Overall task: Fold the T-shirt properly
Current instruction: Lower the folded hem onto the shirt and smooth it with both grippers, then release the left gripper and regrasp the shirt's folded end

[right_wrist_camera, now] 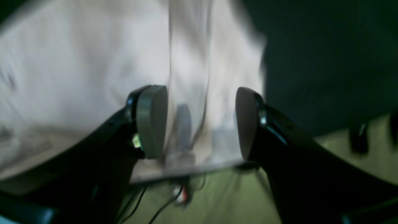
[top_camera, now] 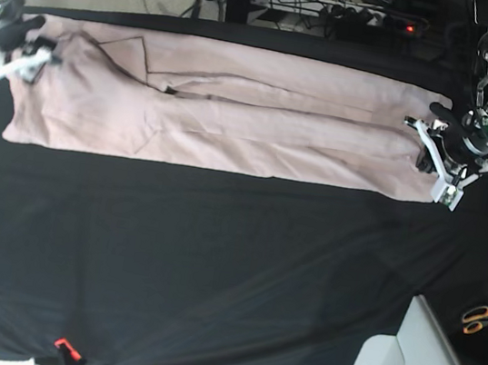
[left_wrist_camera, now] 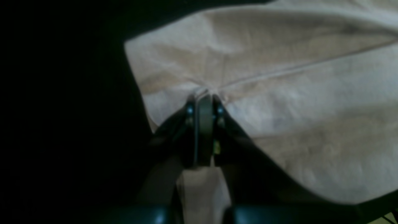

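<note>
While the T-shirt (top_camera: pixel 228 107) lies folded into a long band across the top of the black-covered table (top_camera: pixel 212 270), the left gripper (left_wrist_camera: pixel 205 93) at the right of the base frame has its jaws pinched on the cloth's edge. The right gripper (right_wrist_camera: pixel 200 121), at the upper left, holds its jaws wide apart, the cloth between them ungripped.

The T-shirt (top_camera: pixel 228 107) lies stretched across the table covering (top_camera: pixel 212 270) in the frame's upper part, scissors (top_camera: pixel 481 320) at lower right
</note>
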`<action>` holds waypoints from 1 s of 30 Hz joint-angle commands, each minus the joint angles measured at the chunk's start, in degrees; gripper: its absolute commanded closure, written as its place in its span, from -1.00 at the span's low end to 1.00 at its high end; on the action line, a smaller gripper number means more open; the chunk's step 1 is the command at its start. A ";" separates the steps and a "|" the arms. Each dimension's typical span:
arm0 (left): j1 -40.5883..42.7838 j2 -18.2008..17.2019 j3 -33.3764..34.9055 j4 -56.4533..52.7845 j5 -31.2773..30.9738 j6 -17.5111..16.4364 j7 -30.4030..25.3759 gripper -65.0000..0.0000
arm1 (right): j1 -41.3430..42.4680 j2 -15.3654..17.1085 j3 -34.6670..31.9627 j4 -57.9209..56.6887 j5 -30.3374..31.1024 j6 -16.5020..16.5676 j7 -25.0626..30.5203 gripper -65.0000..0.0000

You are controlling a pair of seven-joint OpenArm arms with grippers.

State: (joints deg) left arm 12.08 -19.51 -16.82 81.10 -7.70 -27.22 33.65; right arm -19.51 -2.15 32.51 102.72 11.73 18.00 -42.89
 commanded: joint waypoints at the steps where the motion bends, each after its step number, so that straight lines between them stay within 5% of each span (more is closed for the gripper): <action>1: -0.08 -0.93 -0.46 1.05 -0.25 0.19 -0.90 1.00 | 1.62 1.32 -0.03 0.27 0.80 1.74 1.27 -0.03; 4: 0.01 -0.93 -0.46 1.05 -0.25 0.19 -0.90 1.00 | 5.66 2.72 0.06 -3.86 0.80 10.09 1.09 0.13; 6: 0.10 -0.93 -0.46 0.88 -0.25 0.19 -0.90 1.00 | 8.12 3.60 0.06 -7.99 0.71 14.57 -0.31 0.49; 9: 0.10 -0.93 -0.81 0.79 -0.25 0.19 -0.90 1.00 | 11.99 5.27 0.24 -15.82 0.71 15.36 -1.28 1.00; 16: 0.10 -1.11 -0.98 0.61 -0.25 0.19 -0.90 1.00 | 16.12 7.82 0.41 -24.26 0.54 15.36 1.18 0.94; 30: 0.10 -1.20 -1.07 0.09 -0.25 0.28 -0.90 1.00 | 26.67 18.11 -0.03 -50.37 0.54 15.28 12.34 0.92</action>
State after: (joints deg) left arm 12.49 -19.55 -17.52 80.66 -7.79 -27.24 33.58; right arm 6.37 14.68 32.36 51.62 12.60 33.95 -31.55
